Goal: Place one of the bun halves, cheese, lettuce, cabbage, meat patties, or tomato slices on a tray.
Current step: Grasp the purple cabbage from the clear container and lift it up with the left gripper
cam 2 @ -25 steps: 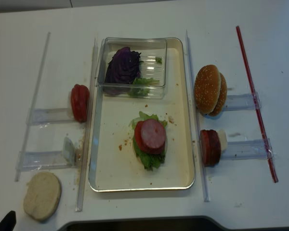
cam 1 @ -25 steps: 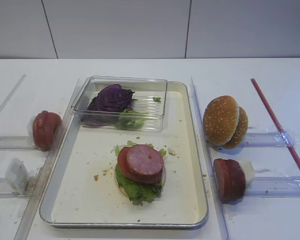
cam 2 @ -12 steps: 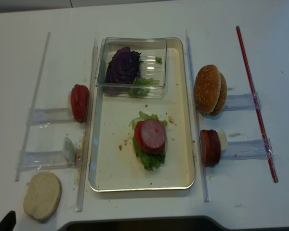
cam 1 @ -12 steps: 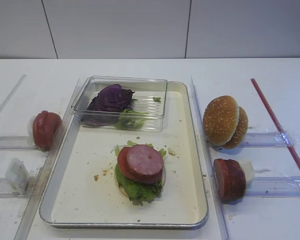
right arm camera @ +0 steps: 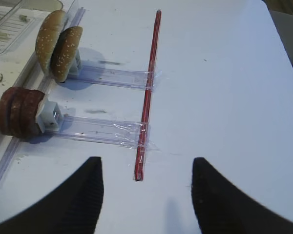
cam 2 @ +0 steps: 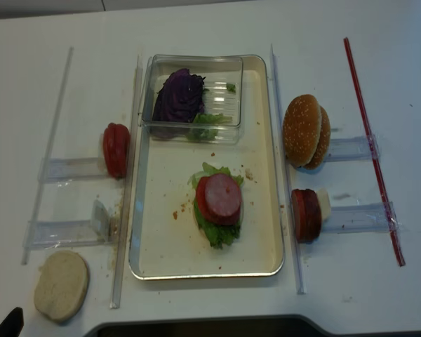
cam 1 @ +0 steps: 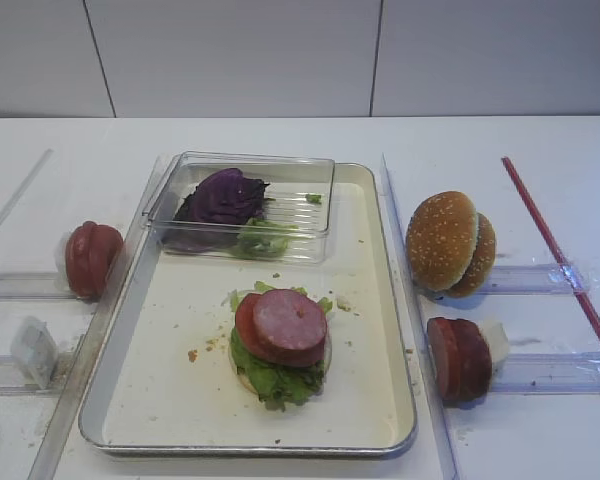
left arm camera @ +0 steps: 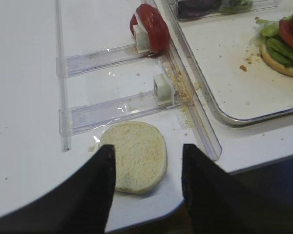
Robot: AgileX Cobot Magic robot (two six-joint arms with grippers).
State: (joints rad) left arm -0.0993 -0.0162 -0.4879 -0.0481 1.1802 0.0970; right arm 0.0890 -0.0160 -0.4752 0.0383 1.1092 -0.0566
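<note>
The tray (cam 1: 375, 330) holds a stack of bun base, lettuce, tomato and a meat slice (cam 1: 288, 322). Cabbage (cam 1: 220, 197) and lettuce (cam 1: 260, 238) lie in a clear box. Two sesame bun halves (cam 1: 445, 240) and meat patties (cam 1: 458, 358) stand on edge to the right, tomato slices (cam 1: 88, 258) to the left. My left gripper (left arm camera: 147, 147) is open over a pale bun half (left arm camera: 136, 155) lying cut side up near the table's front edge. My right gripper (right arm camera: 146, 163) is open over bare table. Cheese is out of view.
Clear plastic rails (cam 2: 119, 210) run along both long sides of the tray. Slotted holders (left arm camera: 112, 105) with a white block (left arm camera: 162, 89) lie left. A red strip (right arm camera: 149, 92) crosses the right holders. Crumbs dot the tray. The table's front edge (left arm camera: 234, 168) is close.
</note>
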